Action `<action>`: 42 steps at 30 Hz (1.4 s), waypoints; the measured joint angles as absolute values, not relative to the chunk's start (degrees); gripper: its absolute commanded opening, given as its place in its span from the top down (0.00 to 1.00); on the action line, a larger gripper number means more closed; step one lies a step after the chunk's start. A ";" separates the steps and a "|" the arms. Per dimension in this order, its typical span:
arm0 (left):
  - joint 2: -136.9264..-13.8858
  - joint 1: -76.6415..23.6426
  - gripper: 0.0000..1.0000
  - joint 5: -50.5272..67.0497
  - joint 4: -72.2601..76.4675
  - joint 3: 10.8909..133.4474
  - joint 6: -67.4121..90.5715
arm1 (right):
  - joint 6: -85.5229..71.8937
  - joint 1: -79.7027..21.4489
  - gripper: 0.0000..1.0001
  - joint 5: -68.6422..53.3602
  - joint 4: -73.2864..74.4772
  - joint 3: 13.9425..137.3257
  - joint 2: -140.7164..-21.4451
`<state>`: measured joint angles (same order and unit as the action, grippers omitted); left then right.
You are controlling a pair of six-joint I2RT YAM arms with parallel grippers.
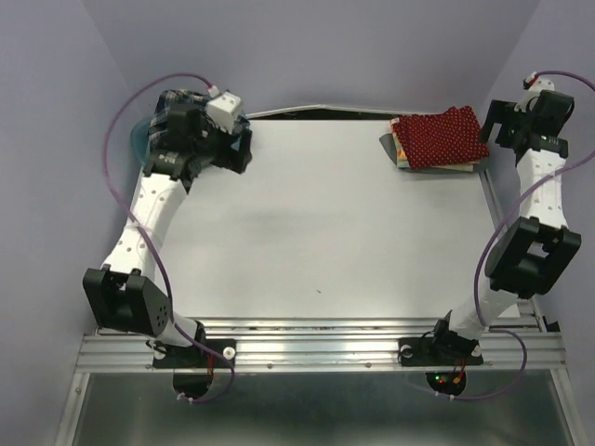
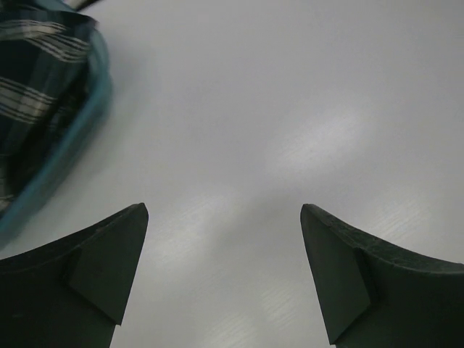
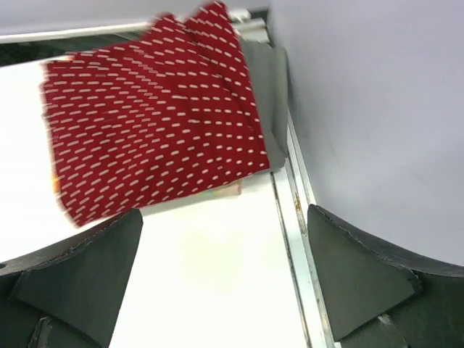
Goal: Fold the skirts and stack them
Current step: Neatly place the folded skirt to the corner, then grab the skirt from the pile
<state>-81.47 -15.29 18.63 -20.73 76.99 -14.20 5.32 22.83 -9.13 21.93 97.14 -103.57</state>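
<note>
Jaws stand wide and empty on the left gripper (image 2: 223, 217) and right gripper (image 3: 225, 217); the left should pinch one edge of the plaid skirt (image 2: 36, 94), lifting clear of the bin (image 2: 69, 148) wall.

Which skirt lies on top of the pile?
The dark red dotted skirt; an orange-edged skirt peeks out beneath, the plaid skirt sits in the teal bin.

The red dotted skirt (image 3: 152, 109) hides nearly all of the floral skirt (image 3: 217, 193).
</note>
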 measured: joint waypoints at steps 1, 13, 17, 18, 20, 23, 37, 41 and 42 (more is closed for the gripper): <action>-82.54 -11.75 0.01 19.05 -22.46 81.71 -14.17 | 6.35 22.79 0.00 -10.44 23.22 96.97 -100.95; -111.59 4.40 0.01 13.37 -28.18 119.04 -24.12 | 10.98 17.89 0.00 -24.88 36.27 84.18 -86.98; -121.30 4.58 0.01 13.98 -28.08 119.28 -27.20 | 11.44 17.98 0.00 -26.02 38.44 80.44 -87.00; -123.68 4.58 0.01 14.13 -27.75 119.28 -27.55 | 11.55 17.98 0.00 -26.15 38.68 79.72 -87.00; -127.37 4.56 0.01 14.20 -26.35 119.28 -28.05 | 11.64 17.98 0.00 -26.61 38.83 78.87 -87.00; -131.15 4.38 0.01 13.17 -23.11 119.50 -27.59 | 11.62 17.96 0.00 -27.05 38.94 77.78 -87.00; -137.97 3.36 1.00 4.19 -8.75 123.04 -25.12 | 9.30 17.96 0.00 -27.05 39.00 77.28 -87.59; -137.29 3.40 1.00 7.09 -7.64 123.04 -24.25 | 8.93 17.96 0.00 -27.22 39.00 77.28 -87.57; -136.25 3.46 1.00 8.27 -7.70 123.04 -23.77 | 8.91 17.96 0.00 -27.27 39.00 77.28 -87.57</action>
